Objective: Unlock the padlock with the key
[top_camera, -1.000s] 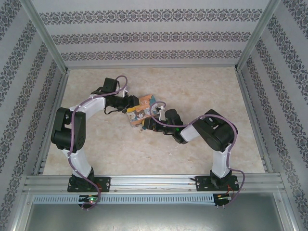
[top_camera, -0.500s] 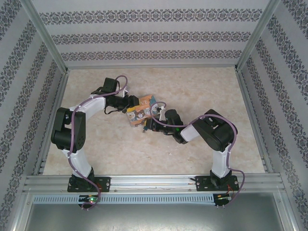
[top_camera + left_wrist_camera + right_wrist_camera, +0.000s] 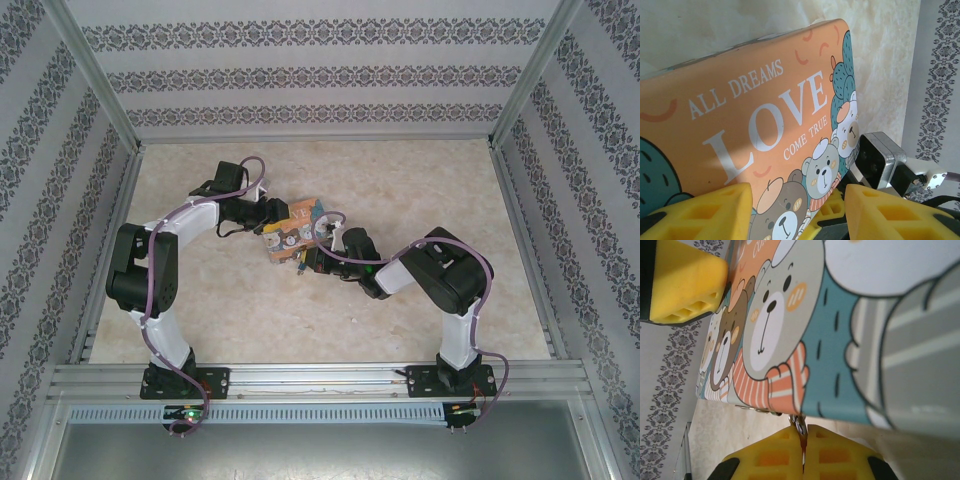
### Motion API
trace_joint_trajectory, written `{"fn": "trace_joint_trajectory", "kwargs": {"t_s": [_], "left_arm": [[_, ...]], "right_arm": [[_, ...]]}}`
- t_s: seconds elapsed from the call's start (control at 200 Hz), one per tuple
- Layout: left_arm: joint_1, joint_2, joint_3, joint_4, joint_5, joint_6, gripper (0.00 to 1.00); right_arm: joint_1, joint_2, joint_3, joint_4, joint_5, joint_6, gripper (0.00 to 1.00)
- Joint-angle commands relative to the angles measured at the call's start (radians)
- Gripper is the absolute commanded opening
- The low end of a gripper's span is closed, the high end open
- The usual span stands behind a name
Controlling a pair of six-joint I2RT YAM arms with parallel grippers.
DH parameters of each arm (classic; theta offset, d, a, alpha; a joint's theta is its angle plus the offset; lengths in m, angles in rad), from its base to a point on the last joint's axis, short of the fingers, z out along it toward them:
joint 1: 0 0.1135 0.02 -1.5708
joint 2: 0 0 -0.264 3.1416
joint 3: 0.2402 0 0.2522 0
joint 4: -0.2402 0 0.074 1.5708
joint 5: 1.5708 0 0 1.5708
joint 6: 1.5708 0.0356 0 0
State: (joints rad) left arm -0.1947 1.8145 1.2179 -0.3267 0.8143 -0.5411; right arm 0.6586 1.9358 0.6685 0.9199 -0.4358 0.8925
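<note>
The tin [image 3: 292, 230] lies on the tabletop [image 3: 420, 190] between the two arms. Its orange lid reads "ALL DREAMS LOVE COME TRUE" in white above a row of cartoon bears.

The key [image 3: 800, 427] sits just beside the tin's near long edge, under the bear with the striped orange scarf. It is very small: a thin silvery loop stands clear, and a narrow dark sliver runs down from it and is lost in the seam between the yellow pads. No more of its shape can be told.

The right claw [image 3: 803, 436] comes to that near edge with its two pads pressed together, pinching the key.

A little way along the same edge a small silvery fitting [image 3: 758, 410] hangs off the tin. It is too small and blurred to say what it is.

The left claw [image 3: 797, 196] is at the tin's opposite end. Its yellow fingers [image 3: 700, 212] stand apart over the tin's lid and near edge, not clamped on it.
</note>
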Motion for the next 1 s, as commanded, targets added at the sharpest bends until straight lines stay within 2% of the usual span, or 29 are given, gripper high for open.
{"fn": "trace_joint_trajectory", "kwargs": {"t_s": [0.0, 0.46, 0.999], "left_arm": [[-0.023, -0.001, -0.022, -0.073, -0.031, 0.040, 0.51], [-0.041, -0.041, -0.098, -0.085, -0.045, 0.042, 0.51], [-0.057, -0.051, -0.161, -0.037, -0.038, 0.016, 0.52]], "right_arm": [[0.011, -0.025, -0.021, 0.042, 0.033, 0.013, 0.00], [0.000, -0.062, -0.073, 0.132, 0.155, 0.103, 0.00], [0.000, -0.005, -0.081, 0.195, 0.242, 0.179, 0.00]]}}
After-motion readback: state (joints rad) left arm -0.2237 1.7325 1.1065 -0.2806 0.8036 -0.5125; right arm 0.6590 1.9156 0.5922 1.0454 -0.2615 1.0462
